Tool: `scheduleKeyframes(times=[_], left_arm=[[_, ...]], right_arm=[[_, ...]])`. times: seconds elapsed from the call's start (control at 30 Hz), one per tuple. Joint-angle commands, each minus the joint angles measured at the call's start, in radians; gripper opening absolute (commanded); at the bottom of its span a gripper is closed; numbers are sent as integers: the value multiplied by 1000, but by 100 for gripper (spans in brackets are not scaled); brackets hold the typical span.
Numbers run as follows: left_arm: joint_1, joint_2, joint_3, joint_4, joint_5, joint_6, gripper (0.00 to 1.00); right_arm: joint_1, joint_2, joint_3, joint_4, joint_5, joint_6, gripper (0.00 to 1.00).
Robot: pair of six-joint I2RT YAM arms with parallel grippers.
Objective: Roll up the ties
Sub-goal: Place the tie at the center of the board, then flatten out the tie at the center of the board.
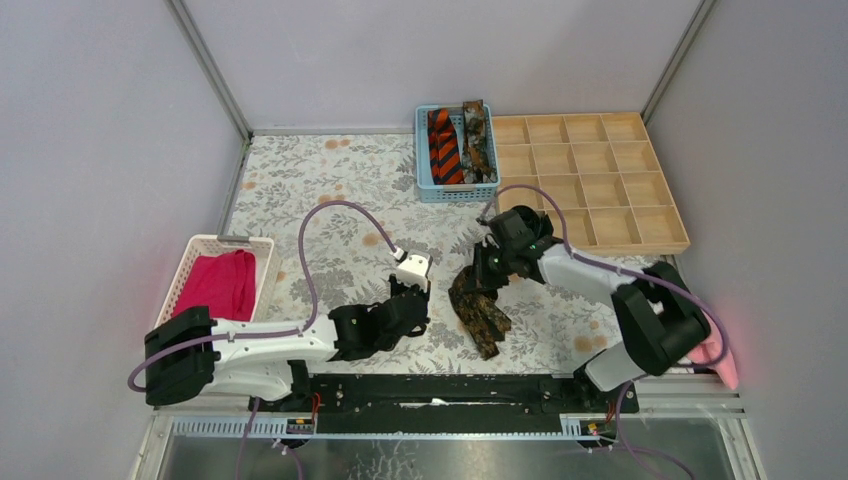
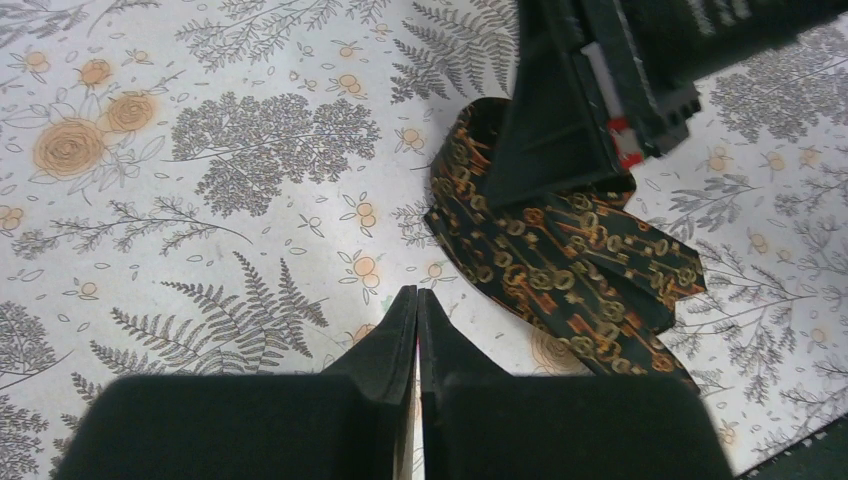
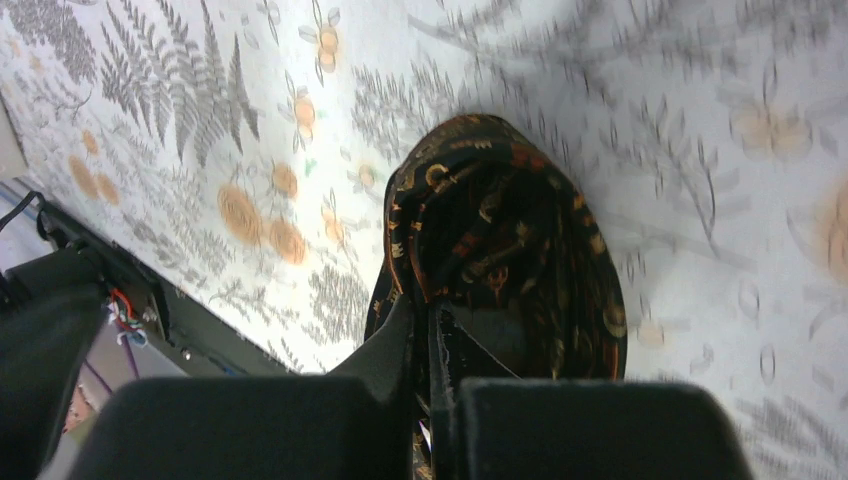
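Note:
A dark brown mottled tie lies partly coiled on the floral table, its loose end trailing toward the near edge. My right gripper is shut on its coiled end; the right wrist view shows my fingertips pinching the side of the open coil. My left gripper is shut and empty, just left of the tie; in the left wrist view its tips sit beside the patterned tie. An orange-and-black striped tie and another mottled tie lie in the blue basket.
A wooden compartment tray stands at the back right. A white basket with magenta cloth is at the left. A pink cloth lies at the right edge. A black rail runs along the near edge.

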Motion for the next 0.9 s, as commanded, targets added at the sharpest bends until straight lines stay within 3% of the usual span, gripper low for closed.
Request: scheduleKeyframes(times=[0.0, 0.03, 0.1, 0.2, 0.33, 0.6, 0.73, 0.87], left_arm=[[-18, 37, 2, 50, -87, 29, 6], [-22, 56, 12, 46, -89, 29, 8], [-35, 98, 36, 34, -98, 35, 12], [-58, 159, 69, 24, -112, 43, 17], [-100, 210, 99, 13, -125, 62, 27], [-194, 259, 155, -60, -96, -39, 38], [-211, 362, 192, -61, -78, -70, 44], [-212, 515, 263, -102, -89, -100, 42]], right_arm=[[6, 111, 119, 7, 8, -75, 28], [7, 125, 129, 5, 20, -79, 41], [7, 138, 151, -2, 52, -92, 59], [7, 122, 189, -46, 116, -113, 71], [7, 10, 232, -121, 237, -122, 77], [7, -284, 271, -294, 545, -106, 99], [7, -378, 240, -342, 583, -91, 99], [6, -494, 166, -326, 567, -67, 97]])
